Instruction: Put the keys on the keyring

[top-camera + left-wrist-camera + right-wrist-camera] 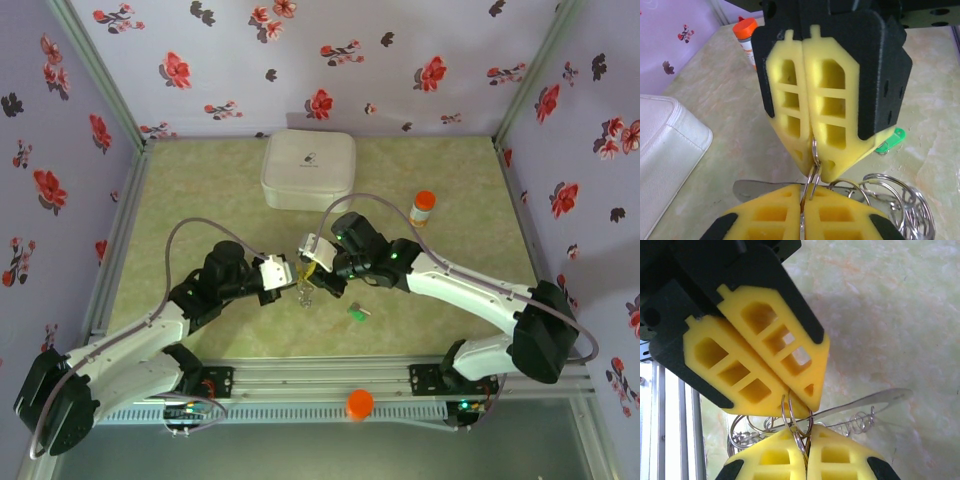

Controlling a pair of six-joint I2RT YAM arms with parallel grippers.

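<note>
Left gripper (804, 200): pads pressed flat together, no visible gap; a thin silver wire loop is nipped right at the tips.
Right gripper (803, 442): fully closed too, pinching a loop at its tips, nose to nose with the left gripper.
Keyring (915, 207): bunch of silver split rings hanging just below and beside the 2 sets of tips. 2 small loops run up into the pinch point; can't tell which loop sits in which jaws.
Strip on the keyring: bare silver metal sticking sideways out of the pinch point. It runs on behind the pads into the rings, with no key head.
Key: green head, flat on the table (200, 200), apart from both grippers on the right arm's side. Not on the ring yet.
Why held so: my read is that 2 opposed tip pinches at 1 spot steady the ring so a coil can be opened and the key fed along it. Gripping only at the tips leaves the rest of the ring free.
Bottle (423, 208), white case (308, 168): beyond the grippers, well apart, not involved.
</note>
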